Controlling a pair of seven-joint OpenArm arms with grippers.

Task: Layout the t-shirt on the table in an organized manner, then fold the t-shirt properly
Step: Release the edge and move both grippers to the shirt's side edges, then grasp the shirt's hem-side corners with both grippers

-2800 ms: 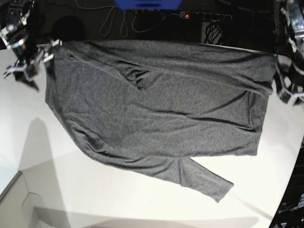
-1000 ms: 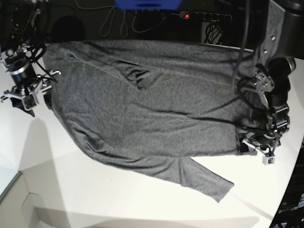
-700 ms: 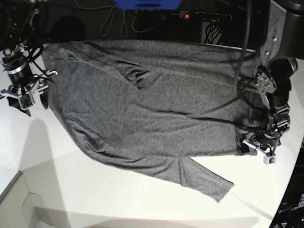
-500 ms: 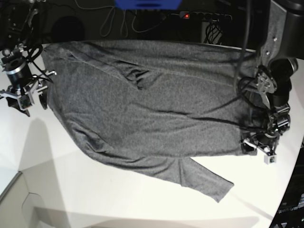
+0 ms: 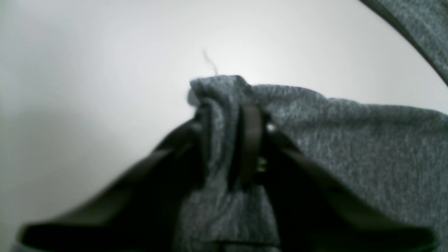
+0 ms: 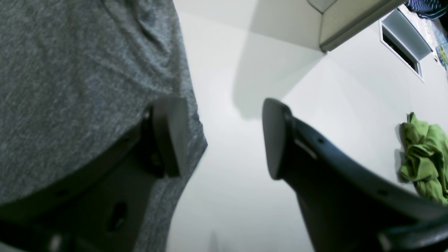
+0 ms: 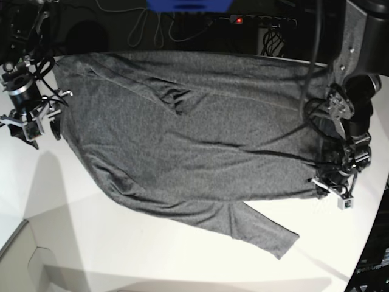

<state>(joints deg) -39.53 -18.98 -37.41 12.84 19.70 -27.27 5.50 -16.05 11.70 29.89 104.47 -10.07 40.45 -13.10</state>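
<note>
- White table [image 7: 121,243] fills the base view; the t-shirt [image 7: 194,140] lies spread across its upper centre.
- My left gripper [image 5: 227,140], right edge of that view, is clenched on a bunched t-shirt corner.
- My right gripper [image 6: 224,140], at upper left, stands released, one finger [image 6: 168,136] over the fabric edge.

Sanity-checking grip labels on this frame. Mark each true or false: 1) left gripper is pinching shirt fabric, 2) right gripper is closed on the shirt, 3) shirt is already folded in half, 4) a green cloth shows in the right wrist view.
1) True: the left gripper is shut on a bunched edge of the t-shirt.
2) False: the right gripper is open, straddling the shirt's edge over the table.
3) False: it lies spread out, one sleeve trailing.
4) True: a green cloth lies off to the side.
</note>
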